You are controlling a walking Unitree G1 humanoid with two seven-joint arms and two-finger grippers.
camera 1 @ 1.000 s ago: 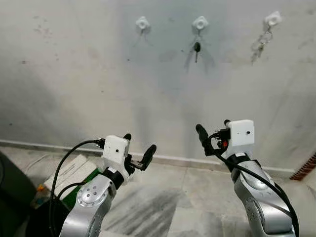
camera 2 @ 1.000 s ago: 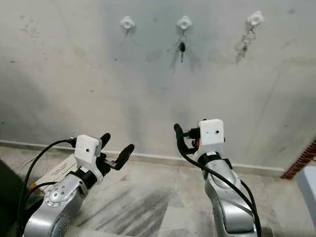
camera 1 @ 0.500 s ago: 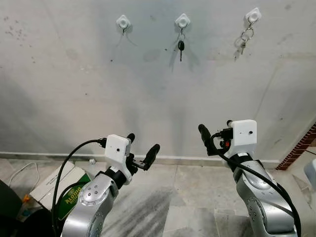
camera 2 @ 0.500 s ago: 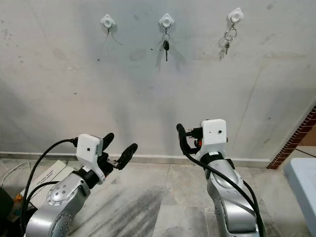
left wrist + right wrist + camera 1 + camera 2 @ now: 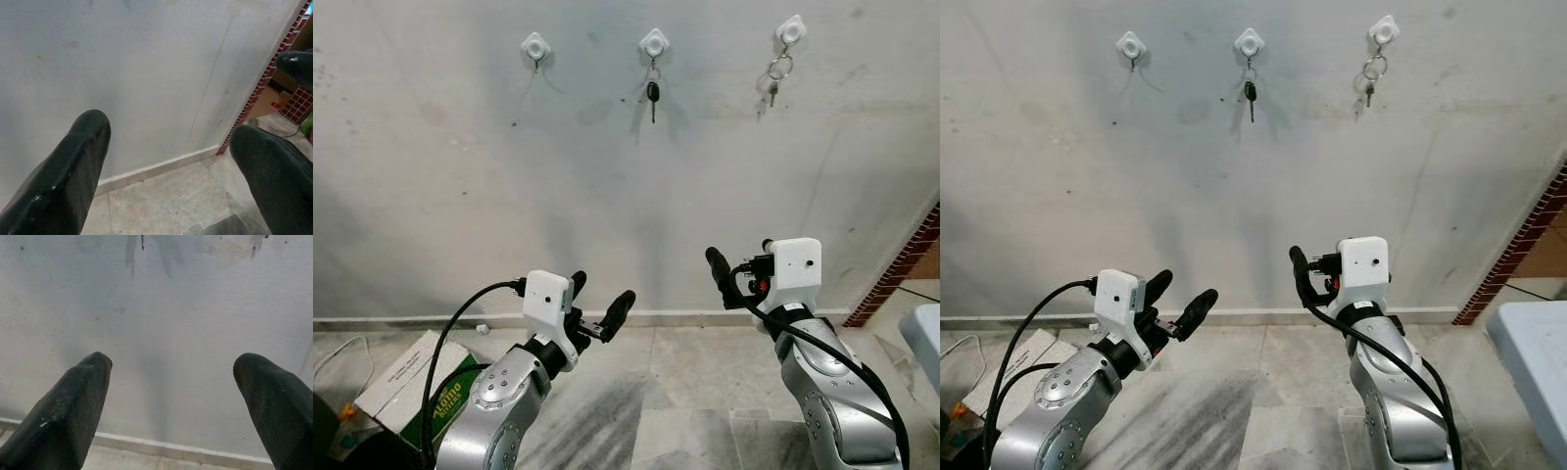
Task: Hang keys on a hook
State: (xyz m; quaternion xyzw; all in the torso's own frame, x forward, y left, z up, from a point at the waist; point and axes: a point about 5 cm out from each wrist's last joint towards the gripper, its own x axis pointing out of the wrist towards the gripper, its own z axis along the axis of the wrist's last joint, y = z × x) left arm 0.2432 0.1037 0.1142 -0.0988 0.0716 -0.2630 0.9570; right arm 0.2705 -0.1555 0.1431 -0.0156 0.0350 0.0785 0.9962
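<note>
My view has swung right along the wall (image 5: pixel 460 176) since a second ago; left gripper (image 5: pixel 598 306) and right gripper (image 5: pixel 741 265) hang wide open, empty, keys (image 5: pixel 652 94) and a second set (image 5: pixel 775 76) already hooked.

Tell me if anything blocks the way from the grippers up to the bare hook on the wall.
Nothing visible does. The bare hook sits high on the wall, left of the black key and the key ring. The left gripper and right gripper are open, empty and well below it, with plain wall between.
</note>
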